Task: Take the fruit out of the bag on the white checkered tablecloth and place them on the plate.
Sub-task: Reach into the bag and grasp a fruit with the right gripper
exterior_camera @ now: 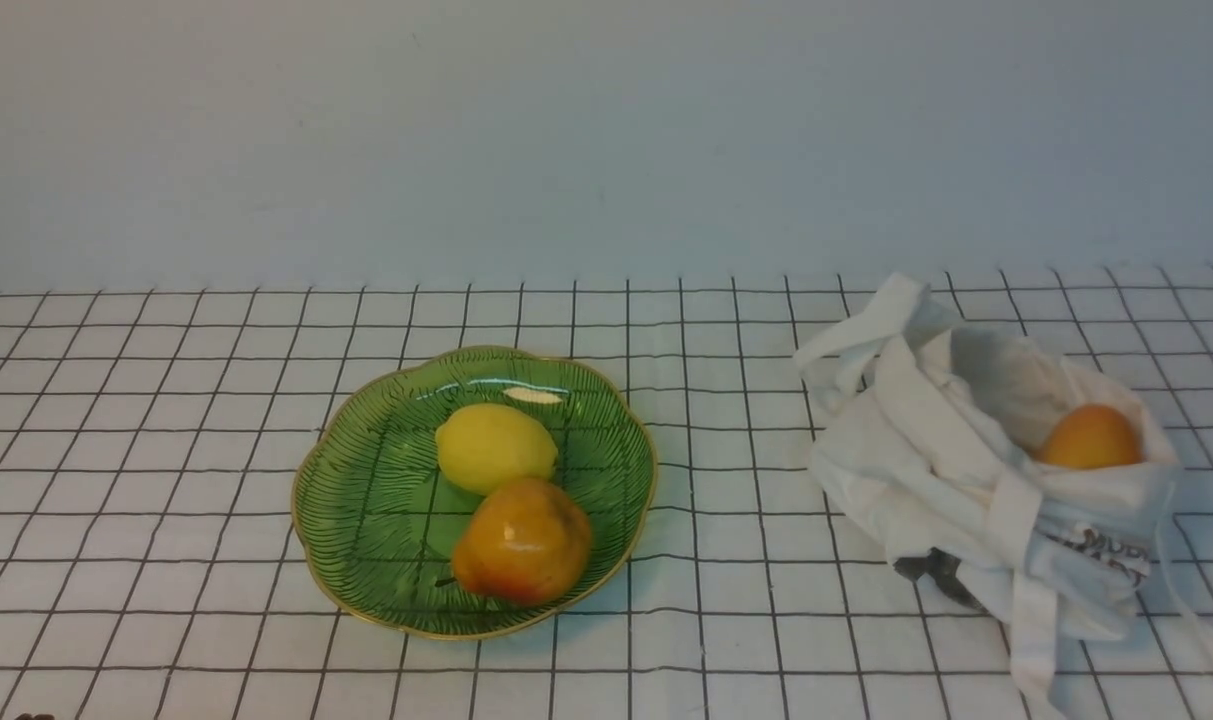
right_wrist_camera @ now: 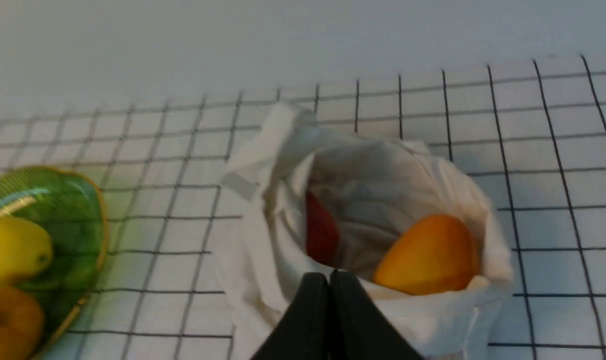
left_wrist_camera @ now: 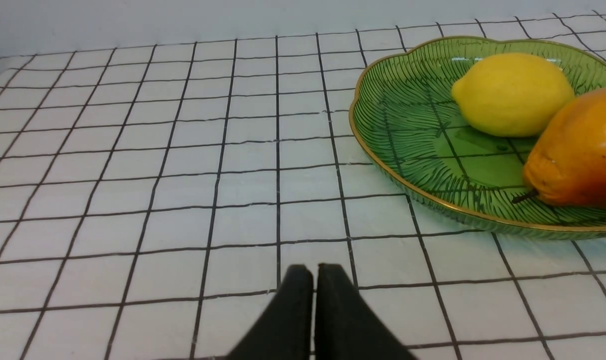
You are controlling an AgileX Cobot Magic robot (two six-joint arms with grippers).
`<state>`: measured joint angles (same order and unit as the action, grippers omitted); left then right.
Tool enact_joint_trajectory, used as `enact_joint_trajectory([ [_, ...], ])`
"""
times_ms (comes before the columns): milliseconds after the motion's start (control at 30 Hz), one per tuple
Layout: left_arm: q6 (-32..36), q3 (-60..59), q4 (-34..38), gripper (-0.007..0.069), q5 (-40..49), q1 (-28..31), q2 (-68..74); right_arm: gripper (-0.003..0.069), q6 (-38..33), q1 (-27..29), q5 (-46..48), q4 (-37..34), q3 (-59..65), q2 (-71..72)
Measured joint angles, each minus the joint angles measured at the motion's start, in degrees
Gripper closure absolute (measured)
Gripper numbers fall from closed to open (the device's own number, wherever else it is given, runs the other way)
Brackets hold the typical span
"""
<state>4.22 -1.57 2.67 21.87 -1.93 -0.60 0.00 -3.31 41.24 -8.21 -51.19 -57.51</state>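
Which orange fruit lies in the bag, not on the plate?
The smooth orange fruit in the white bag; the pear-shaped fruit sits on the green plate beside the lemon.

The only writing I can make out is a patch of black printed capitals on the white cloth bag [exterior_camera: 926,450], low on the crumpled side that faces the front view. The lettering [exterior_camera: 1108,553] runs in two short rows, and the top row seems to begin with "MU", but folds in the cloth and a flat strap [exterior_camera: 1011,520] lying by its left end break it up. The lower row is too creased and small to read for sure.
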Motion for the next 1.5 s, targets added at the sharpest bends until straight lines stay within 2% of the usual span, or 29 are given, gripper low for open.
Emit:
enact_joint_trajectory([
  [300, 0.0, 0.0, 0.0, 0.0632, 0.0, 0.0, 0.0, 0.0617, 3.4, 0.5, 6.0, 8.8, -17.1, -25.7],
  [400, 0.0, 0.0, 0.0, 0.0632, 0.0, 0.0, 0.0, 0.0585, 3.9, 1.7, 8.6, 9.3, -20.8, -31.2],
  [500, 0.0, 0.0, 0.0, 0.0632, 0.0, 0.0, 0.0, 0.0524, 4.9, 3.6, 12.8, 9.5, -24.7, -37.3],
  [567, 0.0, 0.0, 0.0, 0.0632, 0.0, 0.0, 0.0, 0.0446, 5.3, 4.7, 15.6, 9.6, -26.3, -40.5],
  [600, 0.0, 0.0, 0.0, 0.0632, 0.0, 0.0, 0.0, 0.0384, 5.3, 5.0, 16.3, 9.6, -26.6, -42.0],
  [667, 0.0, 0.0, 0.0, 0.0632, 0.0, 0.0, 0.0, 0.0342, 5.3, 5.1, 16.4, 9.6, -26.6, -42.7],
  [800, 0.0, 0.0, 0.0, 0.0632, 0.0, 0.0, 0.0, 0.0163, 5.4, 5.1, 15.8, 7.0, -26.7, -45.7],
  [933, 0.0, 0.0, 0.0, 0.0632, 0.0, 0.0, 0.0, 0.0088, 5.4, 5.1, 14.8, 4.6, -26.7, -47.8],
  [1333, 0.0, 0.0, 0.0, 0.0632, 0.0, 0.0, 0.0, 0.007, 5.4, 5.1, 13.6, 2.6, -27.0, -53.3],
  [1500, 0.0, 0.0, 0.0, 0.0632, 0.0, 0.0, 0.0, 0.012, 5.3, 5.1, 13.5, 2.4, -27.1, -54.8],
])
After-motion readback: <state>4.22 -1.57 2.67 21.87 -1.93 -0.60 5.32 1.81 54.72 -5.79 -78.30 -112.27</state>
